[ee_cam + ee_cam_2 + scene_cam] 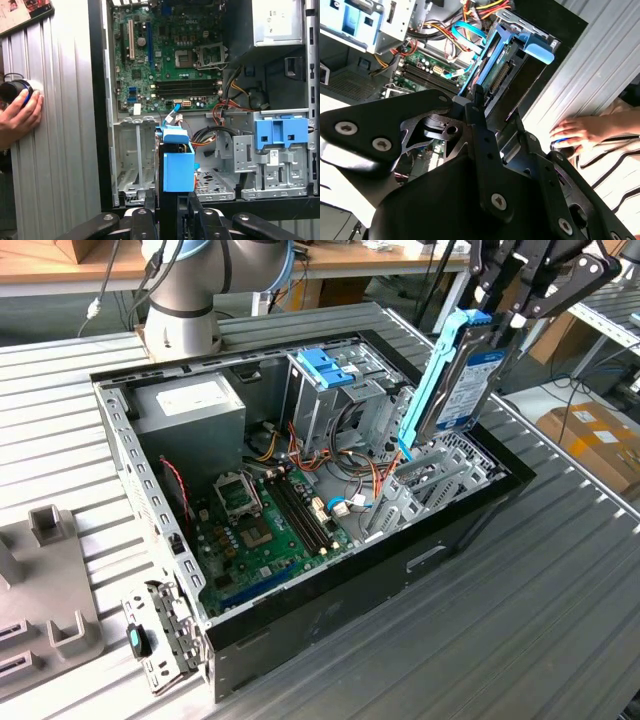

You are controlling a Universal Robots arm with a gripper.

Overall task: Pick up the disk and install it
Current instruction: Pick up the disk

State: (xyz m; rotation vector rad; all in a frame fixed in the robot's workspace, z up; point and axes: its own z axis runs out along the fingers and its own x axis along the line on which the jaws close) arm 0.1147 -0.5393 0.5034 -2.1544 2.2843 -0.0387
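**A:** Gripper point(497, 312) is clenched on the disk point(462, 380), pinching its upper end. In the exterior view it's up in the air, at two o'clock from the motherboard point(265, 525).

**B:** And it's standing on end! The long axis runs from one o'clock at the jaws down to seven o'clock, with the blue rail point(432, 390) turned toward the case interior.

**A:** The lower end hangs at the open top of the computer case point(350, 590). The empty grey bay point(440, 480) sits at six o'clock from it.

**B:** So the disk points down from the jaws, bay beneath. Close to lined up, I'd judge. Whether it's inside yet, can't tell.

**A:** In the first wrist view, a person's hand point(20, 112) rests on the ribbed table point(65, 150), well apart.
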